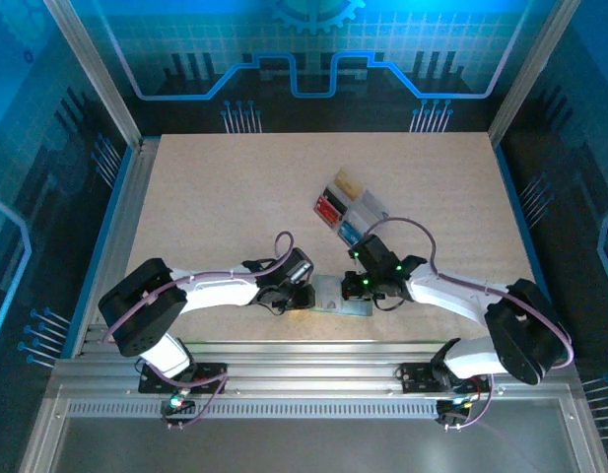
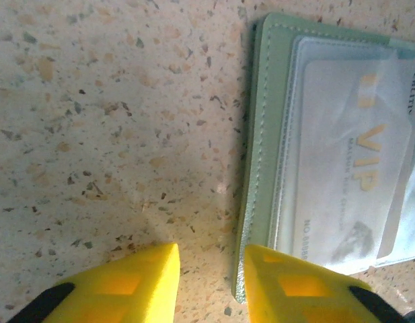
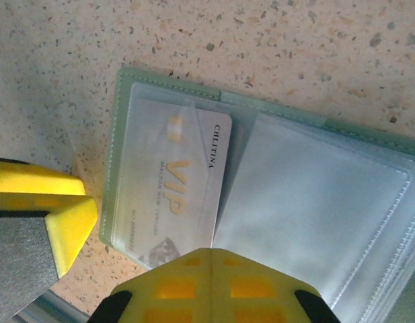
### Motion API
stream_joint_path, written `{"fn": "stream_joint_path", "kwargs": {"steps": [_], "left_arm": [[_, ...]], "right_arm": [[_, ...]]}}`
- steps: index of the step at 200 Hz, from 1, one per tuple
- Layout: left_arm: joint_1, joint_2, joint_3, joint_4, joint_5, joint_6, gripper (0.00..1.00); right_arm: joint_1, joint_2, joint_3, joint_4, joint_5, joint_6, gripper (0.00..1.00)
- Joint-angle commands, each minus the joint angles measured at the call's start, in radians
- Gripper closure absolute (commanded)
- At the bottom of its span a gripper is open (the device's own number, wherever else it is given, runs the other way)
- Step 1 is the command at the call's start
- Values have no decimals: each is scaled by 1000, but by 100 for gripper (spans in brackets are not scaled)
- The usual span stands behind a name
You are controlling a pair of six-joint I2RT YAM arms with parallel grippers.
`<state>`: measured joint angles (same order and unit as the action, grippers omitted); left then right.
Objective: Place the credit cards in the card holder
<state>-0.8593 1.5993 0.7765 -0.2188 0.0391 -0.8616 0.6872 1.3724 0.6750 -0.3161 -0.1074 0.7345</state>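
because the white vip card (image 3: 187,182) sits only partway in a clear sleeve of the open card holder (image 2: 261,134), flat on the table (image 2: 93,134) between both arms, the right gripper (image 3: 210,276), jaws closed and empty, might skid the wallet. the left gripper (image 2: 207,282), jaws narrowly apart on nothing, barely guards its edge.

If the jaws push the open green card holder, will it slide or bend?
The card holder probably slides easily, lying flat on the smooth table. Its clear sleeves look thin, likely floppy. The VIP card in it may stiffen that side.
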Motion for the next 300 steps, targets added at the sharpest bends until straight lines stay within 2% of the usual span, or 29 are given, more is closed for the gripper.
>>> {"fn": "stream_joint_path", "kwargs": {"steps": [1,59,118,142,158,189,218,236,300], "left_arm": [[4,7,2,-60,34,25,71],[7,56,16,-65,25,49,73],[-2,82,3,-26,43,37,74],[-2,76,-4,-13,50,33,74],[-2,73,-8,-6,52,35,74],[-1,61,-17,2,55,38,74],[5,30,-33,13,70,36,74],[6,-2,-42,-1,70,32,73],[8,-81,-33,-116,59,66,73]], "right_arm": [[33,49,49,-70,51,-24,100],[84,147,118,-99,83,-28,100],[91,216,147,10,-33,-21,100],[79,209,137,45,-78,-20,95],[68,184,129,37,-88,-28,89],[69,103,169,-149,31,-77,83],[66,50,221,-330,179,-102,72],[69,72,260,-373,220,-107,68],[136,211,356,-447,375,-63,67]]}}
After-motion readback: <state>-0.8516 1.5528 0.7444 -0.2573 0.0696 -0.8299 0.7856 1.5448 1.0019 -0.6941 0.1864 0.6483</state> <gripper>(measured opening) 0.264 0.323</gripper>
